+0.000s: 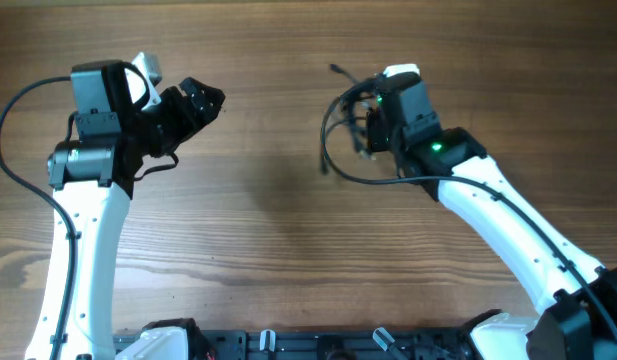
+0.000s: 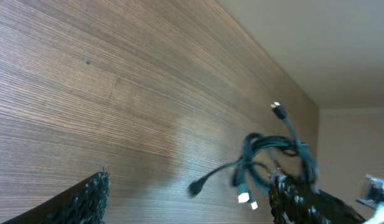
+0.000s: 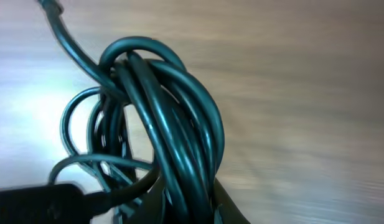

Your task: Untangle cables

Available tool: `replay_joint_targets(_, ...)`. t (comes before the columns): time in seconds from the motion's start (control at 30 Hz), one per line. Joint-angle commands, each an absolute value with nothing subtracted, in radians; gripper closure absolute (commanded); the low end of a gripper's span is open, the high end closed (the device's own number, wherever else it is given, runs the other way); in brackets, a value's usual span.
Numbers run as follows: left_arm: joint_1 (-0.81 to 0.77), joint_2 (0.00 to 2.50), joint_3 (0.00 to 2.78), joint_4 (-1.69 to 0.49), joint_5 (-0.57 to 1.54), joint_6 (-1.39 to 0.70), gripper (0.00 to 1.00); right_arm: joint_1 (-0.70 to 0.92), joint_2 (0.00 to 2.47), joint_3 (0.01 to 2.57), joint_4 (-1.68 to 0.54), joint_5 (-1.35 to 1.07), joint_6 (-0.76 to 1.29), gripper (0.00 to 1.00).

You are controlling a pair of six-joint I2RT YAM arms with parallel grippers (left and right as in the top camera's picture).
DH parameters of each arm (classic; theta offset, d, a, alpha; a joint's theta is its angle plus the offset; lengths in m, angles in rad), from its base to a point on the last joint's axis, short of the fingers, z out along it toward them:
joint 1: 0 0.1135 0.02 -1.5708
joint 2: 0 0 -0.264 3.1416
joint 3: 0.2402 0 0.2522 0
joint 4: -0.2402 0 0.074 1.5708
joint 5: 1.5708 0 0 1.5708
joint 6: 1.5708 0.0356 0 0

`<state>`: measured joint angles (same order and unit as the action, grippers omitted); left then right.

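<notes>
Wood-grain table [image 1: 278,250]: spans all 3 views, brown boards under both arms.

Left arm [image 1: 88,230]: rises from the lower left edge of the overhead view on white links, ends in a black wrist, bends toward the table's middle. Right arm [image 1: 508,220]: climbs from the lower right corner, shows a green light near the wrist, points up and to the left.

Left gripper [image 1: 210,98]: sits at upper left, well apart from the right gripper, aims across the table. Stands wide open in its own wrist view, with 2 ribbed fingers [image 2: 86,199] at the bottom corners of the frame. Has only bare table between them and grips nothing.

Right gripper [image 1: 371,125]: sits at upper centre-right. Pinches the cables [image 3: 173,112] low in its wrist view, jaws nearly closed, dark fingers [image 3: 232,211] pressed to either side of the strands.

Cables [image 1: 356,108]: bunch at the right gripper's tip as thin dark cords wound over one another in a knot. The 1 wide loop out to the left and back over the right arm is the robot's own arm cable. The bunch clears the table.

Black plug [image 1: 335,70]: pokes up and left from the knot. Silver tips [image 2: 241,198]: number 2, hang low beside the bunch in the left wrist view.
</notes>
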<state>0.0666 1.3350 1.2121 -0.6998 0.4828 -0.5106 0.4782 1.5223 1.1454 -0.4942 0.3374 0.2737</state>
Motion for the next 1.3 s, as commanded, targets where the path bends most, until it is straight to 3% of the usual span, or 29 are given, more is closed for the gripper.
replay_joint_targets(0.0, 0.065, 1.324, 1.229, -0.698, 0.422, -0.502, 0.15, 0.539, 1.515, 1.159, -0.436, 0.870, 0.209, 0.95)
replay_joint_targets(0.1, 0.065, 1.324, 1.229, -0.701, 0.368, -0.502, 0.13, 0.540, 1.565, 1.159, -0.374, 0.875, 0.064, 0.95)
replay_joint_targets(0.23, 0.065, 1.324, 1.229, -0.701, 0.242, -0.502, 0.09, 0.550, 1.738, 1.159, -0.176, 0.994, -0.425, 0.95)
replay_joint_targets(0.3, 0.065, 1.324, 1.229, -0.701, 0.235, -0.502, 0.09, 0.576, 1.819, 1.159, -0.149, 1.053, -0.539, 0.95)
replay_joint_targets(0.47, 0.065, 1.324, 1.229, -0.701, 0.234, -0.502, 0.09, 0.773, 1.935, 1.159, -0.178, 0.989, -0.497, 0.95)
replay_joint_targets(0.5, 0.065, 1.324, 1.229, -0.701, 0.234, -0.502, 0.09, 0.811, 1.935, 1.159, -0.192, 0.930, -0.460, 0.86)
replay_joint_targets(0.53, 0.065, 1.324, 1.229, -0.701, 0.234, -0.502, 0.09, 0.864, 1.935, 1.159, -0.215, 0.818, -0.425, 0.64)
replay_joint_targets(0.57, 0.065, 1.324, 1.229, -0.704, 0.234, -0.502, 0.09, 0.880, 1.934, 1.159, -0.222, 0.730, -0.397, 0.60)
replay_joint_targets(0.67, 0.065, 1.324, 1.229, -0.725, 0.234, -0.501, 0.07, 0.869, 1.883, 1.159, -0.234, 0.558, -0.246, 0.32)
replay_joint_targets(0.77, 0.065, 1.325, 1.229, -0.728, 0.234, -0.502, 0.08, 0.828, 1.748, 1.159, -0.291, 0.299, -0.143, 0.18)
replay_joint_targets(0.9, 0.062, 1.325, 1.229, -0.759, 0.250, -0.502, 0.09, 0.620, 1.515, 1.159, -0.350, -0.049, 0.147, 0.18)
replay_joint_targets(1.0, 0.020, 1.359, 1.228, -0.802, 0.295, -0.502, 0.12, 0.450, 1.477, 1.156, -0.389, -0.286, 0.295, 0.19)
replay_joint_targets(1.2, -0.113, 1.501, 1.228, -0.801, 0.310, -0.506, 0.24, 0.450, 1.608, 1.137, -0.474, -0.381, 0.429, 0.34)
replay_joint_targets(1.27, -0.140, 1.553, 1.228, -0.794, 0.318, -0.515, 0.26, 0.466, 1.667, 1.137, -0.465, -0.421, 0.442, 0.44)
